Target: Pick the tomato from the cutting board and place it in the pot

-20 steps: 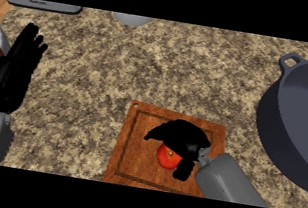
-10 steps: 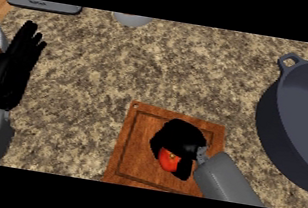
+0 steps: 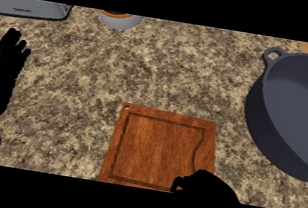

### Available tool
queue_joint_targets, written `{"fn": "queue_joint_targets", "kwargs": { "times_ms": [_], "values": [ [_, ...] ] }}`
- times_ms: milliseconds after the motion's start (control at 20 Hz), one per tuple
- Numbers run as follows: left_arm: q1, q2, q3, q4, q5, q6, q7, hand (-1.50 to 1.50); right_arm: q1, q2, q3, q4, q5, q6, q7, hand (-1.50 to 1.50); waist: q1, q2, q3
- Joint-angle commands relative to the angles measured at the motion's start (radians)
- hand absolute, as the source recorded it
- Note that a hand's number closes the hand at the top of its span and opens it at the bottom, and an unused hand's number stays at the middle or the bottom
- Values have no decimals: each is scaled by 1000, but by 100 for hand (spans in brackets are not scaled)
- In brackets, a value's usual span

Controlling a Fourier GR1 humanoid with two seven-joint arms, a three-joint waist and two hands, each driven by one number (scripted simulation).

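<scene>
A speckled granite tabletop fills the view, with a wooden cutting board lying flat at its lower middle. The board's top is bare wood with a routed groove and a small hole at its upper left corner. Right of the cutting board, well apart from it, sits a large dark grey pot with a loop handle at its upper left rim – its inside shows only smooth grey. At the board's lower right corner the right robot hand shows as a dark curled shape against the view's lower edge, fingers drawn together into a bunch; whether they close round anything cannot be told, since the tomato itself is not visible – neither on the board nor in the pot. Far left of the cutting board the left robot hand rests open with its fingers straight and pointing up, near the view's left edge. Beyond the board, at the top edge, stand a grey appliance at the left and a grey container with an orange top just right of it
</scene>
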Motion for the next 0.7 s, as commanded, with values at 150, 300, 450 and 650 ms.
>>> {"fn": "queue_joint_targets", "kwargs": {
  "times_ms": [150, 300, 450, 650],
  "values": [
    [-2, 28, 28, -16, 4, -5, 15, 0, 440, -298, -58, -432, -59, -142, -55, 150, -16, 7, 0],
    [8, 14, 15, -26, 1, 3, 29, 0, 535, -258, -169, -545, -201, -228, -73, 150, -26, 7, 1],
    [19, 12, 31, -27, 13, -3, 3, 0, 621, -247, -285, -687, -315, -273, -64, 150, -19, 10, 1],
    [1, -12, 10, -11, -16, 24, -3, 0, 717, -196, -421, -819, -457, -351, -80, 150, -19, 13, 1]
  ]
}}
